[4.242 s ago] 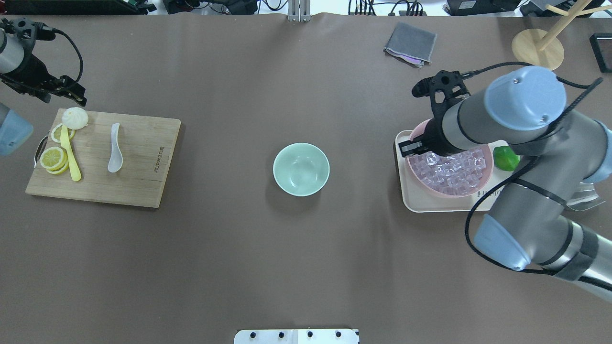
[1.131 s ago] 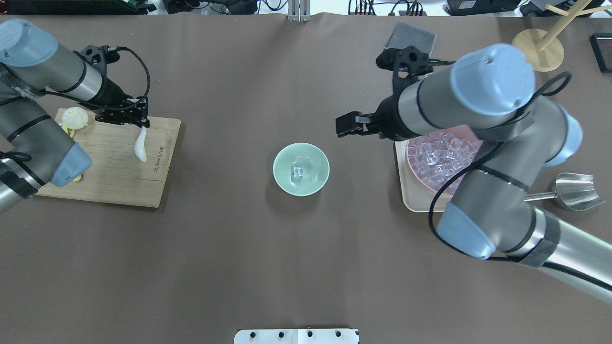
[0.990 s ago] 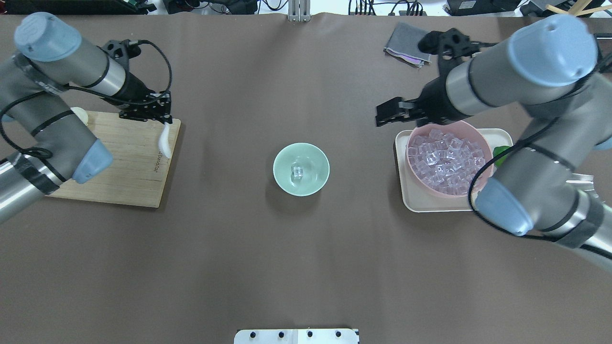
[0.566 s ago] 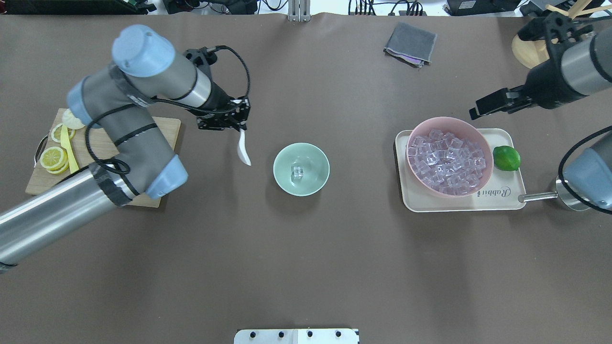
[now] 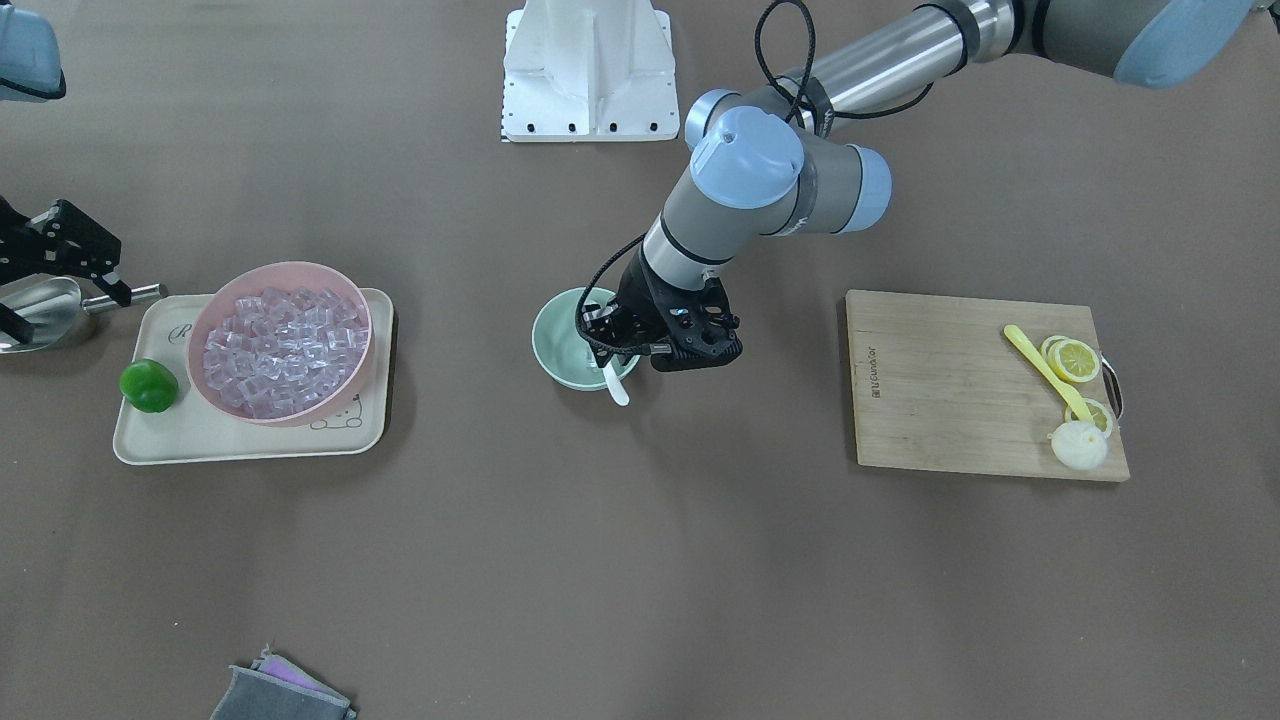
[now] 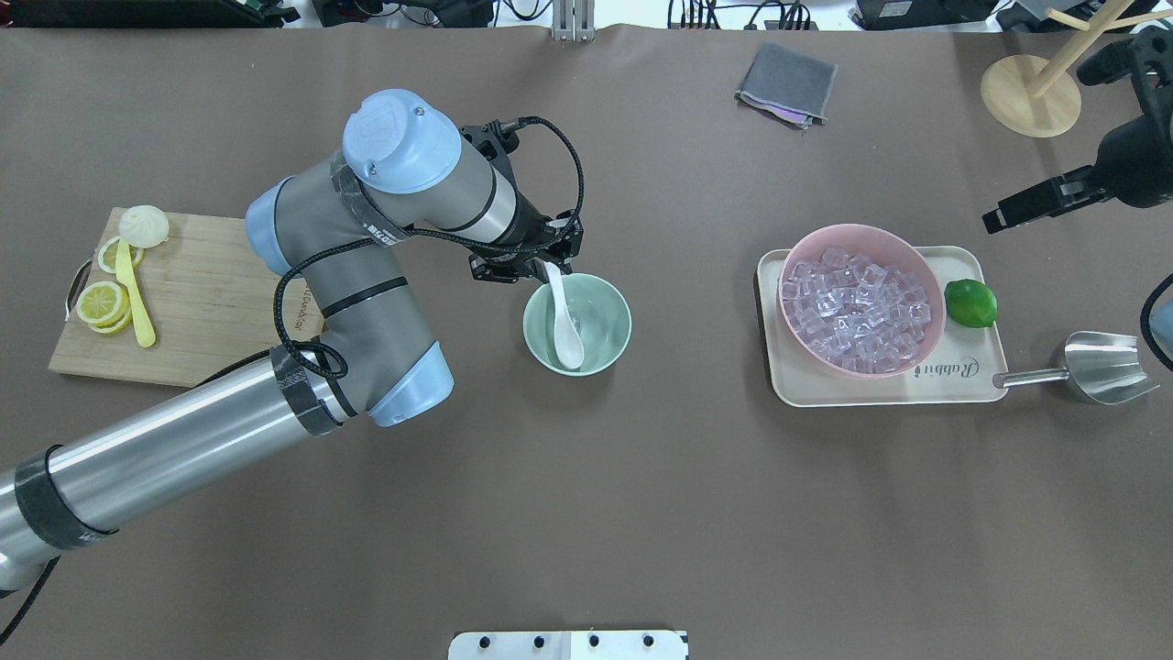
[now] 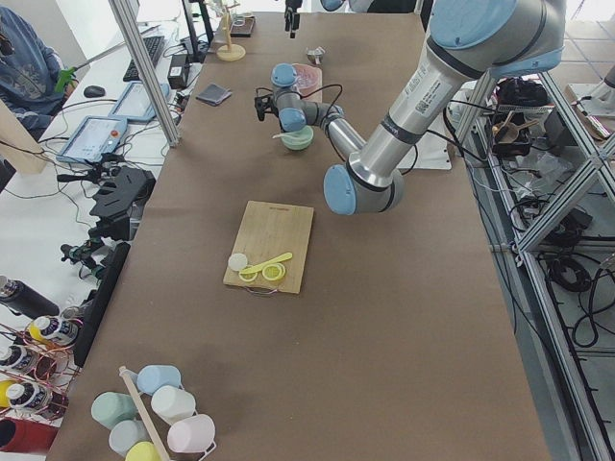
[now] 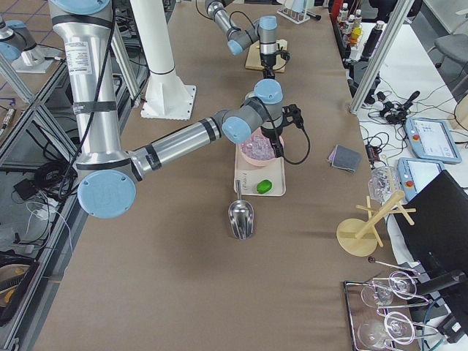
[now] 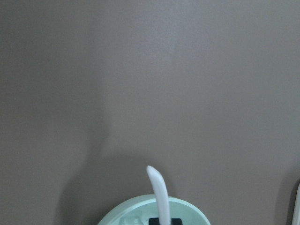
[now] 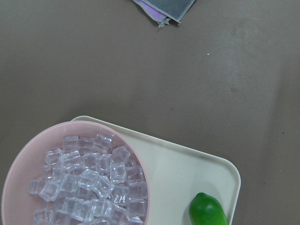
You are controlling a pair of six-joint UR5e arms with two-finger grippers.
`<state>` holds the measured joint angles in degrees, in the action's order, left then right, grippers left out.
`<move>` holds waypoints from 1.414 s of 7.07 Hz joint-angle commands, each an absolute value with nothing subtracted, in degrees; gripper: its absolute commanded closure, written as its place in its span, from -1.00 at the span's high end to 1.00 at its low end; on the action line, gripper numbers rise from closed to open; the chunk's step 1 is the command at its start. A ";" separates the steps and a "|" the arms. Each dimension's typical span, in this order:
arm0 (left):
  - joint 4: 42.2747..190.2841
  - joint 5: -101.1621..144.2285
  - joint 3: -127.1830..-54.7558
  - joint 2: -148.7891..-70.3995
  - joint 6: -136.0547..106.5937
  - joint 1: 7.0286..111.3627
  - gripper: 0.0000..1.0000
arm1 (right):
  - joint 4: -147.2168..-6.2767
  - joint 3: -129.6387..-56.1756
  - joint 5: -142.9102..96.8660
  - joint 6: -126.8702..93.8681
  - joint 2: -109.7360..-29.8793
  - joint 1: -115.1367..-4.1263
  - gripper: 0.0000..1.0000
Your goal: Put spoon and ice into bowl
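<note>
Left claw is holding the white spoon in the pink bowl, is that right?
Not quite. The left claw holds the white spoon in the mint-green bowl, not the pink bowl, which sits apart on a tray. The overhead view shows it.

Grey arms [image 6: 348,275]; blue caps [image 6: 401,140]; black cables [image 6: 578,179]

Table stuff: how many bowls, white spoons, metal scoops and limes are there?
Bowls: 2, the green bowl and the pink bowl
White spoons: 1, the white spoon
Metal scoops: 1, the metal scoop
Limes: 1, the lime
Total: 5
</note>
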<state>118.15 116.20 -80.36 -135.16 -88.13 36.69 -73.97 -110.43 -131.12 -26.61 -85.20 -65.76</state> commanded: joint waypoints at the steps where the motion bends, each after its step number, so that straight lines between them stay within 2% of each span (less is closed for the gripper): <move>1: 117.86 116.80 -80.77 -134.04 -84.75 37.70 0.96 | -73.83 -110.91 -132.01 -26.46 -86.04 -66.88 1.00; 3: 115.94 124.58 -89.24 -123.90 -77.85 46.09 0.96 | -74.09 -110.22 -132.80 -20.62 -88.32 -70.82 1.00; 6: 103.21 128.41 -108.23 -101.07 -37.48 57.89 0.96 | -73.92 -99.18 -133.24 -3.57 -88.86 -77.85 1.00; 7: 103.36 128.93 -110.28 -93.33 -25.87 64.27 0.96 | -74.00 -97.31 -135.59 -0.99 -89.03 -80.83 1.00; 9: 103.62 133.06 -105.94 -81.71 2.41 78.42 0.96 | -73.74 -95.02 -136.15 0.44 -90.08 -83.66 1.00; 10: 103.19 132.37 -104.08 -80.00 10.90 83.79 0.96 | -73.13 -95.01 -135.88 0.35 -91.04 -84.28 1.00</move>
<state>103.44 132.27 -106.41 -84.07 -1.69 76.74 -73.66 -95.53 -136.11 0.06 -90.05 -83.23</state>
